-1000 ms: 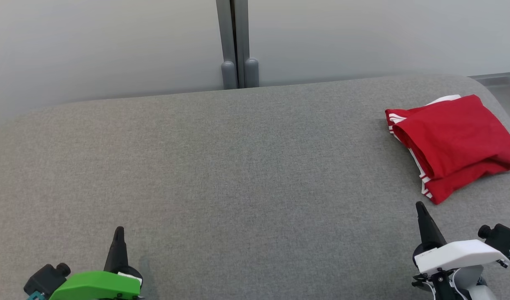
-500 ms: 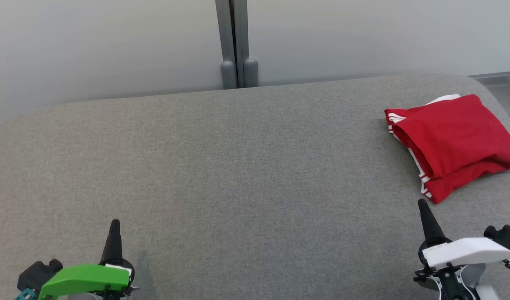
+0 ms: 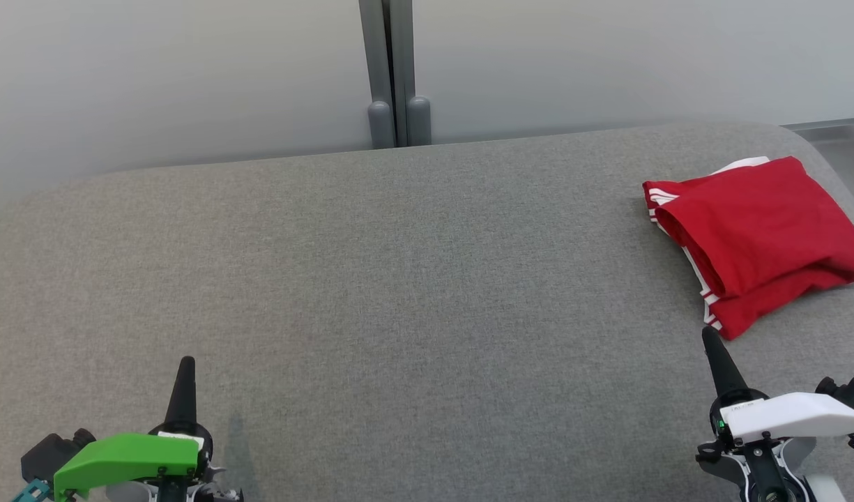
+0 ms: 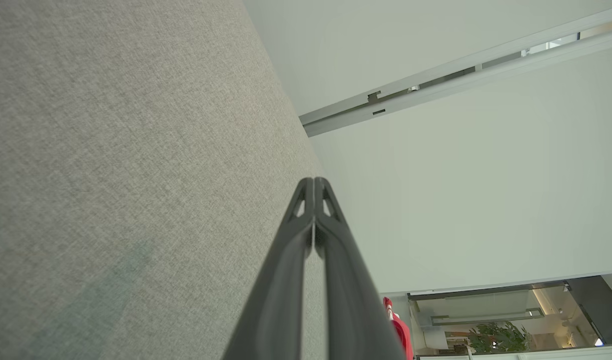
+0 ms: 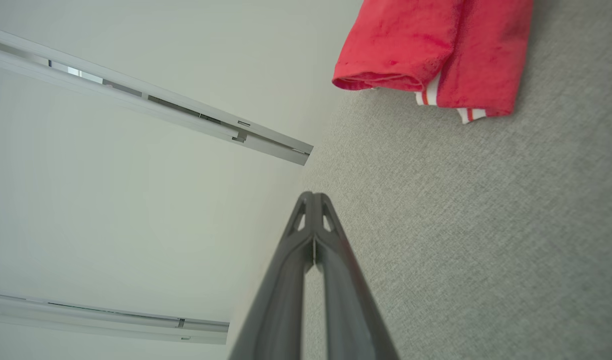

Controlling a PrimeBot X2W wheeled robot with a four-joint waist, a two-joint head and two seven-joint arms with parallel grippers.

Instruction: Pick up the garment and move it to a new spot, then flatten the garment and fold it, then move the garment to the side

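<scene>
**Inspector:** State of the tools?

**Assessor:** The left gripper (image 3: 186, 366) sits low at the near left, its jaws pressed together and holding nothing. The right gripper (image 3: 711, 338), at the near right, is closed and empty too.

**Inspector:** And the garment?

**Assessor:** The red garment (image 3: 758, 240) lies as a folded bundle at the far right of the grey padded surface (image 3: 413, 279), with white-striped hems showing. Neither gripper touches it. The right gripper's tip is just beside its near corner.

**Inspector:** Hazards?

**Assessor:** These are judgements. The bundle lies close to the surface's rounded right edge, so a sideways nudge from the right arm could slide it over. A pinch that catches only the top layer could pull the fold open.

**Inspector:** Room to move?

**Assessor:** The centre and left of the surface offer plenty of room. The far edge runs along the wall (image 3: 189, 84) and a grey post (image 3: 392, 70), so there is little margin there.
</scene>
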